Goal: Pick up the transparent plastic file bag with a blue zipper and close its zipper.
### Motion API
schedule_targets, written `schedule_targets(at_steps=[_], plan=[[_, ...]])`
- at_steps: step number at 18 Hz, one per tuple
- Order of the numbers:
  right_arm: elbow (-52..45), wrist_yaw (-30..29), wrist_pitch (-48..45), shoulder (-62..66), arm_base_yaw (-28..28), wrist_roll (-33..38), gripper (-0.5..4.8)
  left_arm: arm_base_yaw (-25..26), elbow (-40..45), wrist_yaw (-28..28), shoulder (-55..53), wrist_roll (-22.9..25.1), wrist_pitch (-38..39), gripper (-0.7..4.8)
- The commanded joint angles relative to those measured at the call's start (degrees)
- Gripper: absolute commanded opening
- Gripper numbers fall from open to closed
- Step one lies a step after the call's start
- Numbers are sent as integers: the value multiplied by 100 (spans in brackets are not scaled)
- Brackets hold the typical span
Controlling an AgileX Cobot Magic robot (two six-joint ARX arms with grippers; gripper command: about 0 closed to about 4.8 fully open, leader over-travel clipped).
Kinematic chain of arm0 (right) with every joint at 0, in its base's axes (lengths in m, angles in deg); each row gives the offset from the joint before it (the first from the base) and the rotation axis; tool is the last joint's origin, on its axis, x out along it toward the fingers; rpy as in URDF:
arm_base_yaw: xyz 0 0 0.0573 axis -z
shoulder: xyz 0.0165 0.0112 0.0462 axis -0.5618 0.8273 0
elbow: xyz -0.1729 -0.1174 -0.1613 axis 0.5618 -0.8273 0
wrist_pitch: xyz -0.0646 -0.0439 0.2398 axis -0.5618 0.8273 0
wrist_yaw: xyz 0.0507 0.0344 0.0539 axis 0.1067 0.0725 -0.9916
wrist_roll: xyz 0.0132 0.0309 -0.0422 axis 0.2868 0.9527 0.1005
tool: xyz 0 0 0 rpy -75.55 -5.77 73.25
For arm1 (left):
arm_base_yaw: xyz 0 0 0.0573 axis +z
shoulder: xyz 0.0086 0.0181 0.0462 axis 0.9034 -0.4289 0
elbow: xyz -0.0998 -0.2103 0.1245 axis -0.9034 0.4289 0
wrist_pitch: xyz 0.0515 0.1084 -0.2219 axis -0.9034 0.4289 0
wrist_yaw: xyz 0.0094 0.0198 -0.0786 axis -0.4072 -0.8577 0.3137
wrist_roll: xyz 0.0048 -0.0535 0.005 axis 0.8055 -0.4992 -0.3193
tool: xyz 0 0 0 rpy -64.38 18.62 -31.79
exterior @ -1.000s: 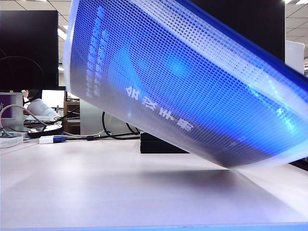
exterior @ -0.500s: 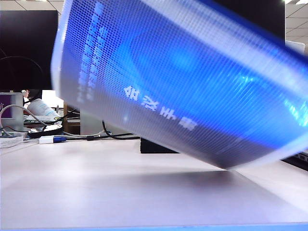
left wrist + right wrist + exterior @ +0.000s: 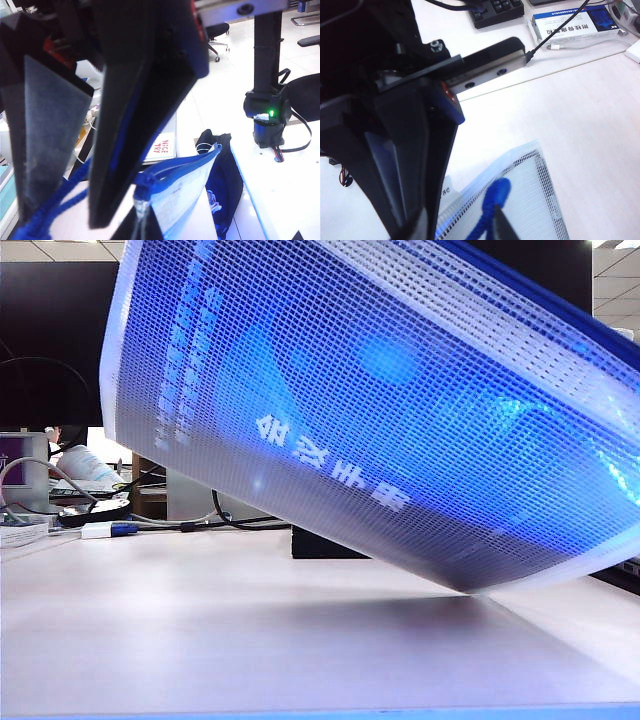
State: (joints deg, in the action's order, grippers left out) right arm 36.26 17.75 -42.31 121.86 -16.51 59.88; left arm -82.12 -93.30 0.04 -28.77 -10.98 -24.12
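Hanging tilted above the pale wooden table [image 3: 250, 640], the translucent grid-mesh plastic file bag [image 3: 380, 420] fills most of the exterior view, its left edge swung a little further left than a second ago. The left gripper [image 3: 80, 220], spread wide a moment earlier, has now pinched together on the blue cord at the zipper's end. The right gripper [image 3: 465, 220], clamped until now, has begun to part beside the blue looped pull tab [image 3: 492, 200]. The bag's weight has probably passed to the left gripper.
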Motion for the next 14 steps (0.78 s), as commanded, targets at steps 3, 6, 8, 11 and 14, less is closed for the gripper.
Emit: schedule_targets(at_steps=[3,6,8,11,14], plan=[[26,72,20,-20,-2,76,165,-4,-4,-118,17,4,-127,-6],[26,367,-96,7,-2,68,-1,-4,-4,-118,17,4,-125,-6],[26,579,-323,7,-2,66,-1,-4,-4,-120,17,4,-120,-6],[28,918,-584,0,87,24,-1,-2,-4,-352,17,7,-70,-6],[28,1012,-522,-118,181,24,-1,0,-2,-1067,13,7,13,-6]])
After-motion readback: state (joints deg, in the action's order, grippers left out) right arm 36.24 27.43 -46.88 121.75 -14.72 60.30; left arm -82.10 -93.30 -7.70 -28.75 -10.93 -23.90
